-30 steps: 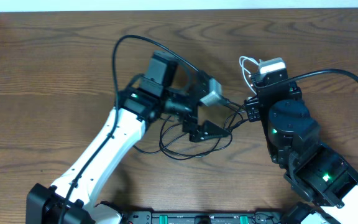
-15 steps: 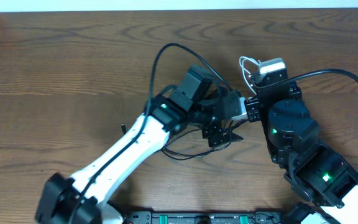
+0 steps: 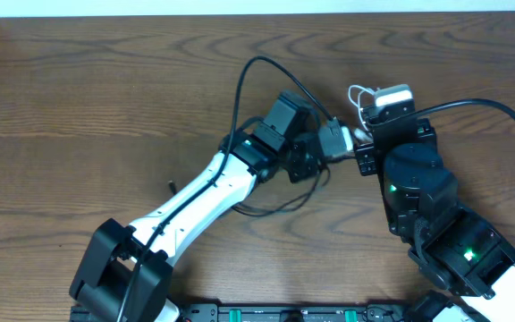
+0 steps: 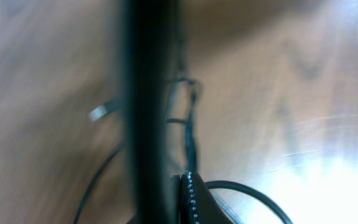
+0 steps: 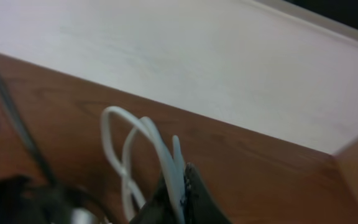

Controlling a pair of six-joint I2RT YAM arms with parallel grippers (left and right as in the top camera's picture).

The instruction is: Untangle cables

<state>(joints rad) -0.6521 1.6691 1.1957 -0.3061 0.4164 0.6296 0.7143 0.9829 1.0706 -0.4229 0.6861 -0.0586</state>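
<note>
Item: white cable (image 5: pixel 166 163) being pinched in right gripper (image 5: pixel 182 193) jaws; left gripper (image 3: pixel 309 166) jaws being pressed shut beside it, contents indiscernible.

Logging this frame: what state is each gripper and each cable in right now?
left gripper: shut, seemingly on one of the black cables, which runs in between its fingers.
right gripper: shut on the white cable.
white cable: looped, pinched at the right gripper.
black cables: loose overlapping loops on the table, not yet separated.
</note>
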